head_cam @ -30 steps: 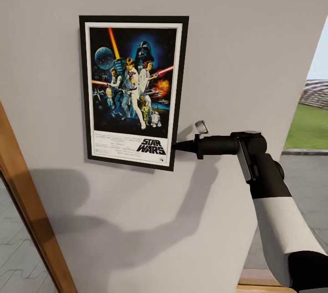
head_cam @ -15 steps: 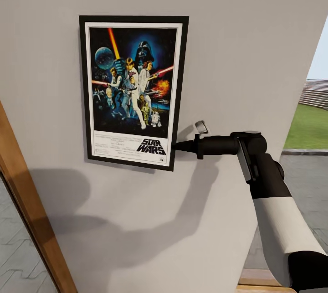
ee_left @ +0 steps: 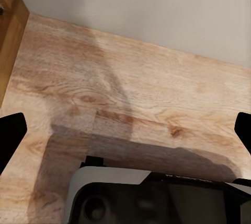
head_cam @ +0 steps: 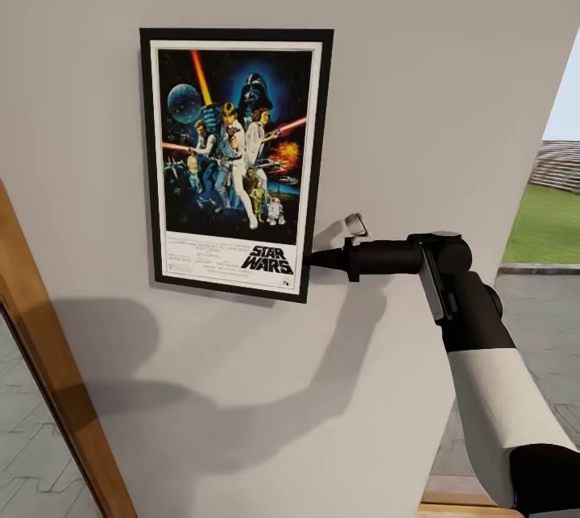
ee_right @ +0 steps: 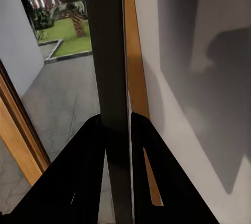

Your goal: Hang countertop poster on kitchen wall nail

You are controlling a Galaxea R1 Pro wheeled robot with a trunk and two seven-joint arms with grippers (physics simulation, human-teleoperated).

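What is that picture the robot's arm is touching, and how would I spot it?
Look at the plain pale grey wall facing the robot. Held just in front of it is the poster, its lower right edge pinched by the right gripper. It is the one colourful thing there: black frame, white border, figures on dark blue, "Star Wars" lettering below.

Right claw (head_cam: 310,259) clamps poster (head_cam: 235,155) edge, held just off wall (head_cam: 419,83); bare wall below and above claw.

Glossy printed poster (head_cam: 235,159) in front of a smooth matt wall (head_cam: 435,59); grained wood floor (ee_left: 130,98).
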